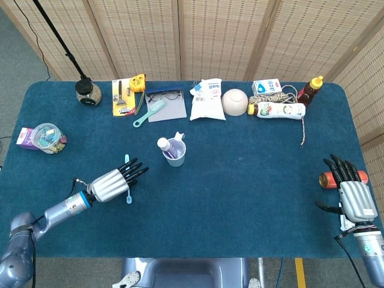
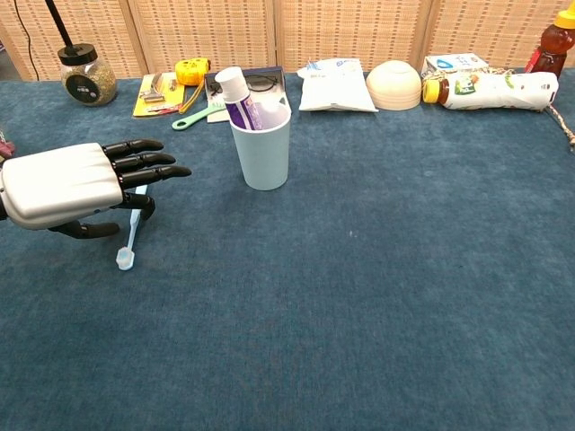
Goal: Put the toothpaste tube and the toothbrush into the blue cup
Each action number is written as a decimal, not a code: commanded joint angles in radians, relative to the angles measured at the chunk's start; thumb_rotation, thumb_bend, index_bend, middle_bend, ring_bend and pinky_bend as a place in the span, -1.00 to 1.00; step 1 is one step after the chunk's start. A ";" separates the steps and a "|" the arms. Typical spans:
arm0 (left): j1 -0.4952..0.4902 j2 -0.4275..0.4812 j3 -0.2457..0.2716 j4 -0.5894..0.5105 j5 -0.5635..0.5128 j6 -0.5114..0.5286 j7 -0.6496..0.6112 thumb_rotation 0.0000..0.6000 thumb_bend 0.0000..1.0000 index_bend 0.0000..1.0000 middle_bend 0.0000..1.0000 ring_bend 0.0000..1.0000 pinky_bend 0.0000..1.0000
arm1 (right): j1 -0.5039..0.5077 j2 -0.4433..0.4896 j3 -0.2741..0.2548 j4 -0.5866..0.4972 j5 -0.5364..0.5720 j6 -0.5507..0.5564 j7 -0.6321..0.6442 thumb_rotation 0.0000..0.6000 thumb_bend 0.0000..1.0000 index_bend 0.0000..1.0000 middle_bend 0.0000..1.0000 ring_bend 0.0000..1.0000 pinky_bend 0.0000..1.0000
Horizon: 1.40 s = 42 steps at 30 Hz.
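The toothpaste tube [image 2: 235, 97] is already stood in the blue cup [image 2: 261, 148]. The toothbrush [image 2: 131, 235] is seen lying on the table [image 2: 377, 269], partly under the left hand [image 2: 76, 186], whose fingers are extended above it; whether it is pinched cannot be told. The right hand [image 1: 351, 193] is rested far off, fingers apart, empty. A firm grasp is judged to be needed next, then a lift to the cup.

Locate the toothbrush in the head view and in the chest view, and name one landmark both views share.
Head view: toothbrush lies lower left of centre, under the left hand.
Chest view: toothbrush lies at far left, beneath the left hand.
Shared landmark: the blue cup to its right, holding the toothpaste tube.
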<state>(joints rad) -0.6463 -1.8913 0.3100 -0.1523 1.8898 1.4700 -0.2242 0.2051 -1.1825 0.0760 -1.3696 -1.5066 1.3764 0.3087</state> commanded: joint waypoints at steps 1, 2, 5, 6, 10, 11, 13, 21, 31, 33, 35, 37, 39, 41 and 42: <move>0.000 -0.002 0.000 0.000 -0.001 -0.001 0.003 1.00 -0.39 -0.16 -1.00 -1.00 -0.98 | 0.000 0.000 0.000 -0.001 -0.001 0.000 0.000 1.00 -1.00 -1.00 -1.00 -1.00 -1.00; 0.000 -0.005 0.000 0.000 -0.001 -0.004 0.004 1.00 -0.39 -0.16 -1.00 -1.00 -0.98 | 0.000 0.000 -0.001 -0.001 -0.001 0.001 0.000 1.00 -1.00 -1.00 -1.00 -1.00 -1.00; -0.002 -0.013 0.003 0.000 0.001 -0.014 0.010 1.00 -0.39 -0.15 -1.00 -1.00 -0.98 | -0.001 0.001 -0.001 -0.003 -0.002 0.002 0.000 1.00 -1.00 -1.00 -1.00 -1.00 -1.00; -0.003 -0.015 0.004 -0.001 0.001 -0.016 0.011 1.00 -0.39 -0.14 -1.00 -1.00 -0.98 | -0.001 0.001 -0.001 -0.003 -0.002 0.001 0.000 1.00 -1.00 -1.00 -1.00 -1.00 -1.00; -0.007 -0.022 0.005 -0.003 0.001 -0.023 0.015 1.00 -0.38 -0.12 -1.00 -1.00 -0.98 | 0.000 0.002 -0.001 -0.004 -0.002 -0.001 0.002 1.00 -1.00 -1.00 -1.00 -1.00 -1.00; -0.007 -0.022 0.005 -0.003 0.001 -0.024 0.016 1.00 -0.38 -0.11 -1.00 -1.00 -0.98 | 0.000 0.002 -0.001 -0.004 -0.002 -0.001 0.002 1.00 -1.00 -1.00 -1.00 -1.00 -1.00; -0.008 -0.023 0.005 -0.004 0.001 -0.028 0.016 1.00 -0.34 -0.06 -1.00 -1.00 -0.98 | 0.000 0.002 -0.002 -0.004 -0.002 -0.002 0.004 1.00 -1.00 -1.00 -1.00 -1.00 -1.00; -0.003 -0.018 0.004 -0.006 -0.003 -0.021 0.026 1.00 -0.17 0.14 -1.00 -1.00 -0.98 | 0.000 0.005 -0.002 -0.003 -0.004 -0.001 0.015 1.00 -1.00 -1.00 -1.00 -1.00 -1.00; -0.001 0.006 -0.032 -0.024 -0.036 0.045 0.005 1.00 -0.17 0.14 -1.00 -1.00 -0.98 | 0.001 0.008 -0.005 -0.008 -0.009 -0.002 0.022 1.00 -1.00 -1.00 -1.00 -1.00 -1.00; -0.001 0.012 -0.043 -0.031 -0.044 0.076 -0.001 1.00 -0.17 0.14 -1.00 -1.00 -0.98 | 0.001 0.008 -0.005 -0.008 -0.009 -0.003 0.022 1.00 -1.00 -1.00 -1.00 -1.00 -1.00; -0.005 0.021 -0.070 -0.052 -0.064 0.150 -0.024 1.00 -0.17 0.14 -1.00 -1.00 -0.98 | 0.002 0.008 -0.006 -0.008 -0.008 -0.006 0.023 1.00 -1.00 -1.00 -1.00 -1.00 -1.00; -0.010 0.030 -0.088 -0.069 -0.075 0.194 -0.042 1.00 -0.17 0.14 -1.00 -1.00 -0.98 | 0.002 0.008 -0.006 -0.008 -0.009 -0.006 0.023 1.00 -1.00 -1.00 -1.00 -1.00 -1.00; -0.017 0.041 -0.103 -0.084 -0.084 0.230 -0.054 1.00 -0.17 0.14 -1.00 -1.00 -0.98 | 0.002 0.008 -0.006 -0.009 -0.010 -0.004 0.023 1.00 -1.00 -1.00 -1.00 -1.00 -1.00; -0.025 0.055 -0.121 -0.103 -0.095 0.268 -0.062 1.00 -0.17 0.14 -1.00 -1.00 -0.98 | 0.001 0.009 -0.006 -0.011 -0.011 -0.003 0.025 1.00 -1.00 -1.00 -1.00 -1.00 -1.00; -0.030 0.064 -0.131 -0.116 -0.100 0.291 -0.067 1.00 -0.17 0.14 -1.00 -1.00 -0.98 | 0.001 0.010 -0.006 -0.012 -0.011 -0.002 0.026 1.00 -1.00 -1.00 -1.00 -1.00 -1.00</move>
<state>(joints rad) -0.6648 -1.8465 0.2032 -0.2424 1.8056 1.7240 -0.2749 0.2060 -1.1729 0.0701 -1.3809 -1.5172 1.3744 0.3348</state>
